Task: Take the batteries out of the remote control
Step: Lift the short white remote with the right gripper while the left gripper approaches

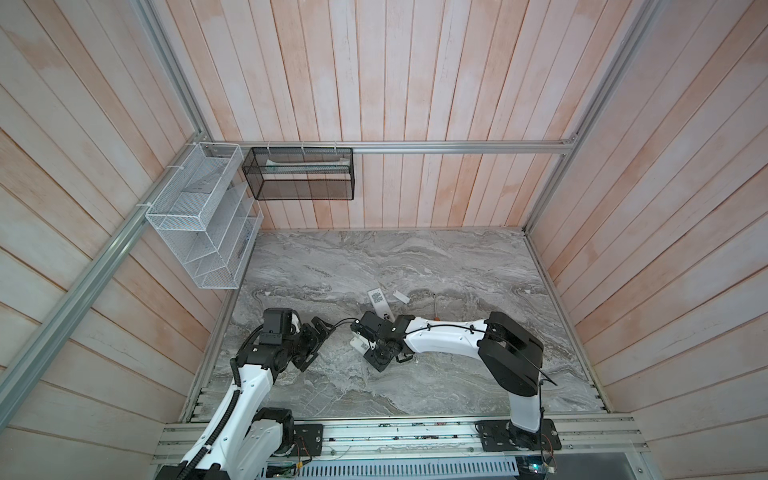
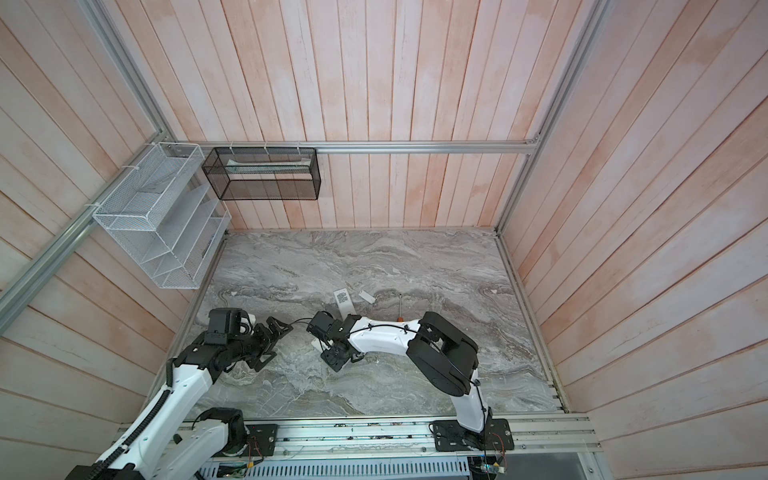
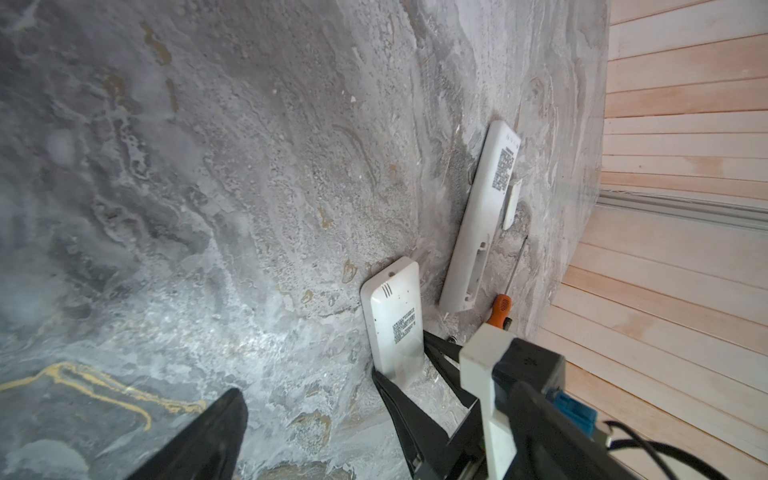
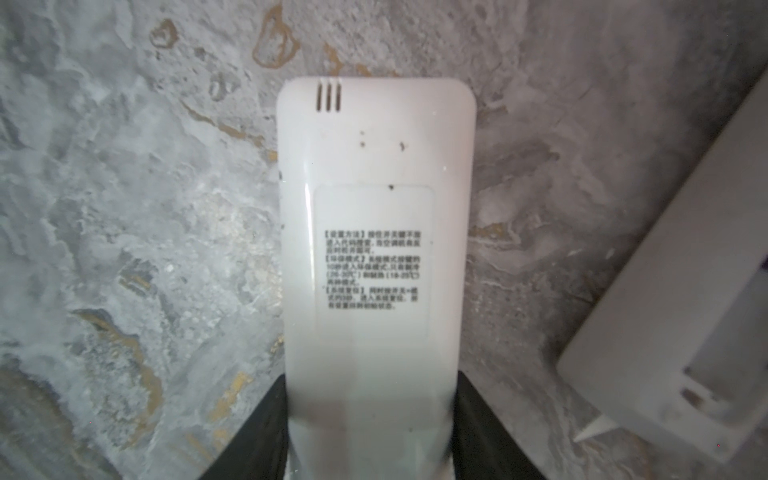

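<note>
I have two grippers. My right gripper [image 4: 370, 386] is clamped on a white remote [image 4: 374, 208]. One black finger [image 4: 266, 428] presses on each long side, at the end next to me. The remote lies flat on the grey table [image 1: 415, 257] with its back side up. I can see three little slits near its far end and a label with small black writing in the middle. In both top views it lies near the front middle of the table, mostly under my right arm.

My left gripper [image 1: 323, 328] is wide apart and holds nothing. It hangs over the table, just to the left of my right wrist, and points at it.

A second remote [image 3: 482, 224] lies farther back on the table. It is near the first one but does not touch it. Its back is up too, and its battery slot is open at the end nearer to me. A small white cover [image 3: 512, 205] lies just beside it, on its right in both top views. A screwdriver [image 3: 501, 307] with an orange handle lies a bit more to the right.

The batteries are hidden from me. I cannot tell where they are.
</note>
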{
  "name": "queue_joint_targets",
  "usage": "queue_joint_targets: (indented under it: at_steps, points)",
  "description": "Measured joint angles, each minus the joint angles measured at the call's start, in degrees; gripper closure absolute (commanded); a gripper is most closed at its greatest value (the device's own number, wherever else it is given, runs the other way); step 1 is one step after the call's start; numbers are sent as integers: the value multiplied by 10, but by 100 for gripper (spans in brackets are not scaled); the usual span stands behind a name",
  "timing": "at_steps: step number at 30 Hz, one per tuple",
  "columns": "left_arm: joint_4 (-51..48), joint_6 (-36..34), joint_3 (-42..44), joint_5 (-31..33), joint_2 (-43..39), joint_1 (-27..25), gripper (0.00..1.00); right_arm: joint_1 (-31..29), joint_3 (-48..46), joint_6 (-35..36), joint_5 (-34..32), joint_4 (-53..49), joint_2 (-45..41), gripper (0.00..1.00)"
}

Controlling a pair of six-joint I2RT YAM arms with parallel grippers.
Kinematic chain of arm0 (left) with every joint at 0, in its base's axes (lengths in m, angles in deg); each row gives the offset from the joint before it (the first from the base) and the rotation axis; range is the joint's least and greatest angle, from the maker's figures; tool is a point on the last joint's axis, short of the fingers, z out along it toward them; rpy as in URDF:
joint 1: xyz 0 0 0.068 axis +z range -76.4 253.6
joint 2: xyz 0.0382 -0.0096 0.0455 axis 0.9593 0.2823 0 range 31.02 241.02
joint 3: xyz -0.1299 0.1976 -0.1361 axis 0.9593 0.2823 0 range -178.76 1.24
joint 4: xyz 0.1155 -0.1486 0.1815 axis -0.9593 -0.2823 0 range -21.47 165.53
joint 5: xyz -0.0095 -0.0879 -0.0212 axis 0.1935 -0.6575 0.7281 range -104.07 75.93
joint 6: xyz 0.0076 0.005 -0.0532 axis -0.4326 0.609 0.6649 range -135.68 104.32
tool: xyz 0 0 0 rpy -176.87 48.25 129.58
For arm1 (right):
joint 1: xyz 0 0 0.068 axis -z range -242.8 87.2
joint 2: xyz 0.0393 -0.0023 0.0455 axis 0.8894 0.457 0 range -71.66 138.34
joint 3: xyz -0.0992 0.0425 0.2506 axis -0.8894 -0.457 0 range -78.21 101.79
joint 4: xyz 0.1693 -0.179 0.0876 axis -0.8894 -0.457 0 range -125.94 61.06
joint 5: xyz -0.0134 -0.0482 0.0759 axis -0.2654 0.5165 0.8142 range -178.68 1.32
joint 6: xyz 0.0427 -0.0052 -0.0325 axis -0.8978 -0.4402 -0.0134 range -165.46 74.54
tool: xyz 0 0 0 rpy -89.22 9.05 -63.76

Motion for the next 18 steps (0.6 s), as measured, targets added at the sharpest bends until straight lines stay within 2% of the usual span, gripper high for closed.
queue_joint_targets:
  at_steps: [8, 14, 18]
  points:
    - [65, -11, -9, -52, 25, 0, 0, 34, -5, -9, 22, 24, -75, 53]
    - [200, 16, -8, -144, 38, -1, 0, 81, -20, -24, 71, 50, -154, 54]
    - [271, 33, -8, -180, 65, -25, 0, 108, -45, -36, 116, 63, -197, 55]
